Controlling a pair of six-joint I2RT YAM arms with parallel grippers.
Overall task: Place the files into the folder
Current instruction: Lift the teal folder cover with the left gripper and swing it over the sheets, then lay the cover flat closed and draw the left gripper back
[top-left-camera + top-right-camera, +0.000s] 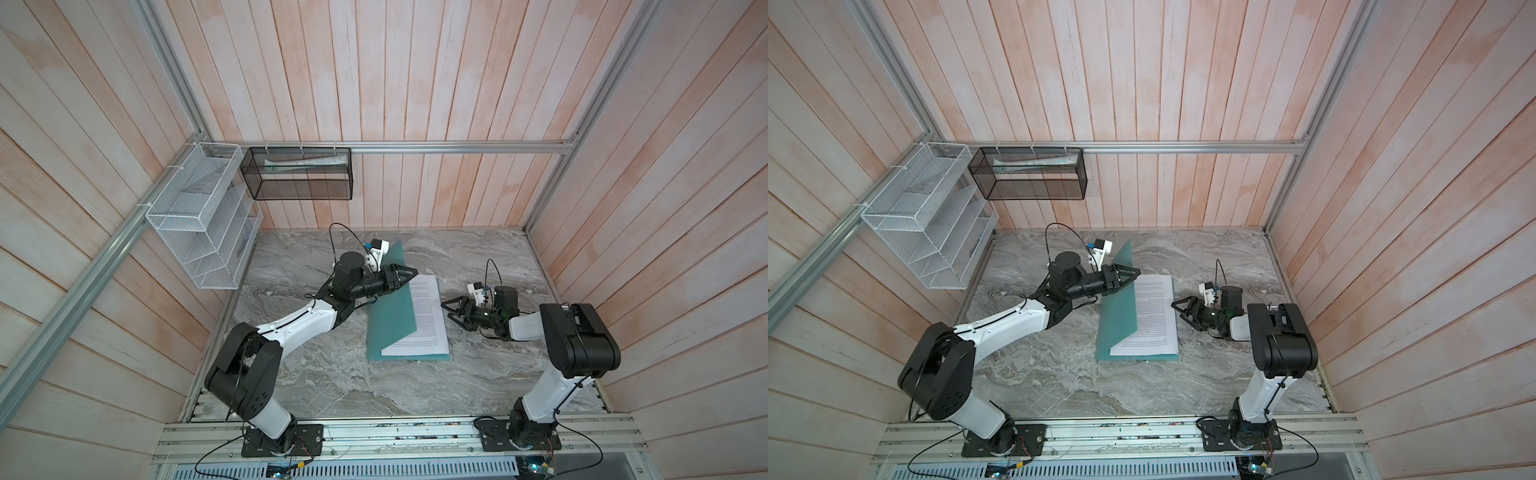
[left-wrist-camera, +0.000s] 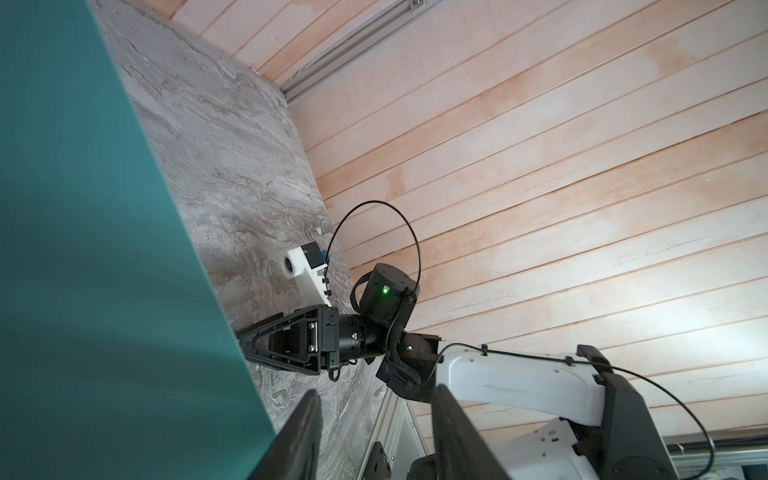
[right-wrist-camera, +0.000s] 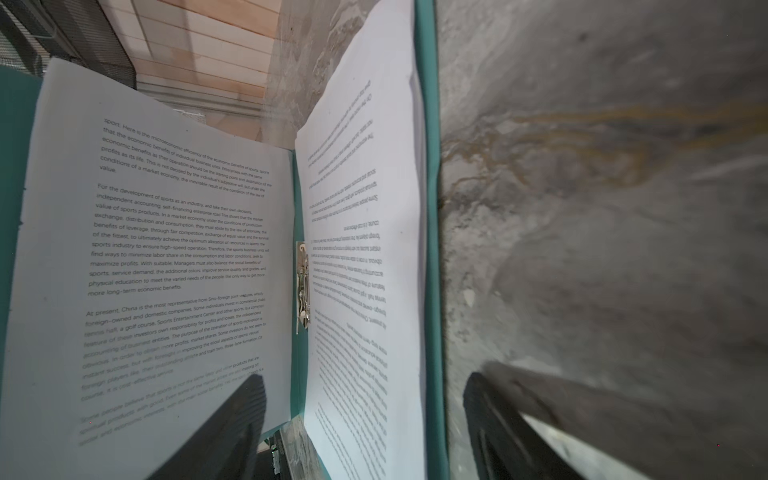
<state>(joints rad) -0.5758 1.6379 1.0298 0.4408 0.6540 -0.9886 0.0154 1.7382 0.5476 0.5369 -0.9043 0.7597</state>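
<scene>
The folder (image 1: 390,320) lay open near the middle of the desk (image 1: 332,382), its back cover flat and its front cover tilted up on the left. My left hand (image 1: 409,277) was against that raised cover near its far end, half open; whether it pinched the edge or only propped it, I could not tell. My right hand (image 1: 451,316) hovered just beside the right edge of the papers (image 1: 428,320), wide open and holding nothing.

The sheets I judged light and limp, apt to slide over one another and to buckle if pushed from one corner (the right wrist view showed a page (image 3: 166,257) resting against the raised cover, another on the flat side, and the metal clip (image 3: 302,286) at the spine between them). The cover looked thin but stiffer, fit to be taken by its free long edge.

The stack sat nearly flush with the back cover's right and near edges, so little margin remained there. Bare desk lay open to the right and toward me; the white rack (image 1: 199,224) and black basket (image 1: 297,174) hung on the walls, well apart.
</scene>
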